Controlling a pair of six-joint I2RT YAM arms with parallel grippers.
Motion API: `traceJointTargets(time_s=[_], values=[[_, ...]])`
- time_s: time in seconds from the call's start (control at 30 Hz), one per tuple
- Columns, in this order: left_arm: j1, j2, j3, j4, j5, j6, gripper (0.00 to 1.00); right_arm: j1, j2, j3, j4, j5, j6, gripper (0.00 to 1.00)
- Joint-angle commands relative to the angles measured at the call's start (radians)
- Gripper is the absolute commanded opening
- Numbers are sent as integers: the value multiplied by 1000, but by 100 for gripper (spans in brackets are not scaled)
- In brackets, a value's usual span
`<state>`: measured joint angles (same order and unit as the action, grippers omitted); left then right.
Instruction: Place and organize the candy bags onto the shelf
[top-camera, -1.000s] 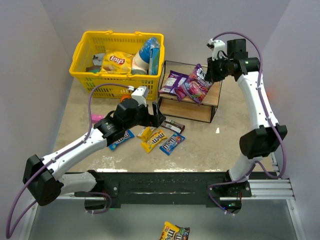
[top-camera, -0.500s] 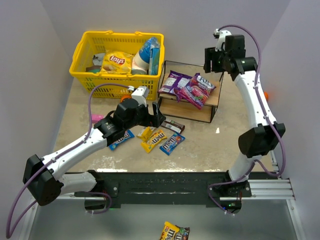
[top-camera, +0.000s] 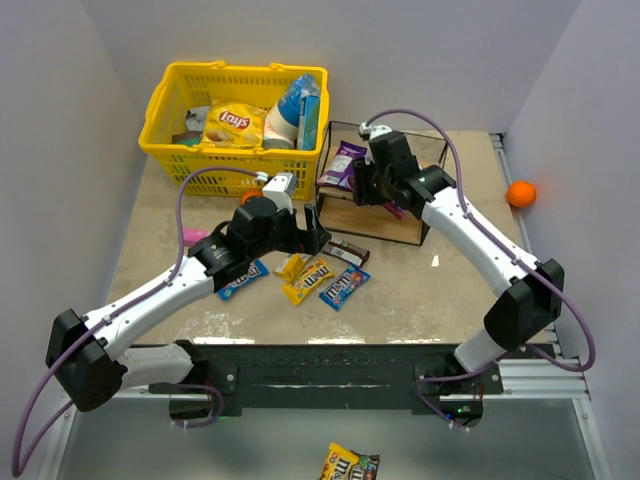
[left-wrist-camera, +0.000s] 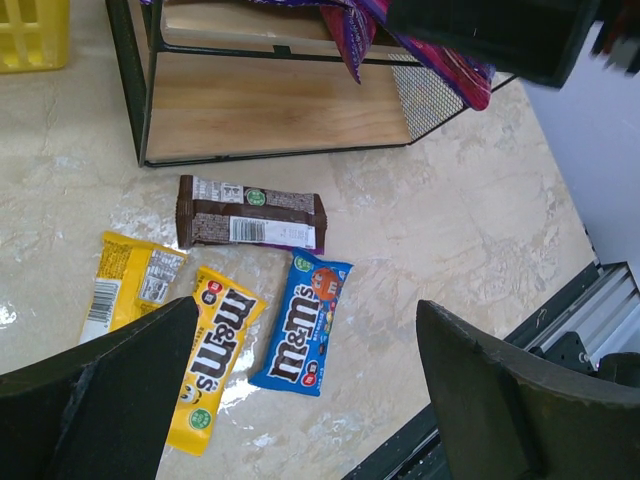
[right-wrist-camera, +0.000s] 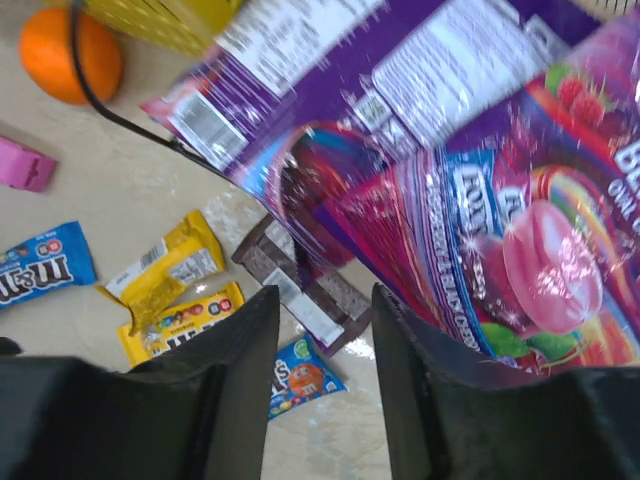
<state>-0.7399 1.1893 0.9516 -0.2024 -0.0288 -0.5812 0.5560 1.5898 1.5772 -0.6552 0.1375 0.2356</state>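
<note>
Our left end effector (top-camera: 316, 232), jaws wide and empty, hangs over the small blue, yellow and brown candy packets (left-wrist-camera: 215, 350) lying just before the black-framed wooden shelf (left-wrist-camera: 280, 120); clearly the nearer arm.

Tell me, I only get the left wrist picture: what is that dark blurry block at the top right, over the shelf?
Observer: That is the other arm. Its right gripper hangs just above the purple bags on the top board of the shelf, jaws apart and holding nothing.
Visitor: Are the four small packets I see the only ones?
Observer: No. A second blue packet lies on the table, further left than your picture reaches.
Visitor: Any others?
Observer: Yes, one yellow-and-brown packet lies off the table, past its near edge.
</note>
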Motion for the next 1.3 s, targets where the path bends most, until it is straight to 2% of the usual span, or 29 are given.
traceJointTargets(time_s=[0.0, 0.17, 0.23, 0.5, 0.77, 0.9, 1.03, 1.27], values=[[8, -16, 29, 18, -6, 30, 96, -2, -86, -98, 57, 48, 120, 35], [8, -10, 23, 21, -5, 24, 96, -4, -73, -141, 31, 105, 146, 29], [7, -5, 19, 26, -3, 23, 96, -4, -70, -143, 11, 177, 160, 27], [8, 3, 6, 37, 10, 12, 96, -44, -50, -117, -44, 324, 177, 27], [7, 7, 1, 41, 12, 9, 96, -134, -94, -134, -34, 310, 172, 28], [8, 12, 4, 46, 12, 9, 96, -133, -128, -143, -24, 248, 165, 29], [8, 12, 10, 41, 12, 11, 96, -120, -177, -161, 54, 56, 151, 36], [7, -3, 29, 14, -17, 12, 96, -76, -134, -114, 210, -71, 137, 33]])
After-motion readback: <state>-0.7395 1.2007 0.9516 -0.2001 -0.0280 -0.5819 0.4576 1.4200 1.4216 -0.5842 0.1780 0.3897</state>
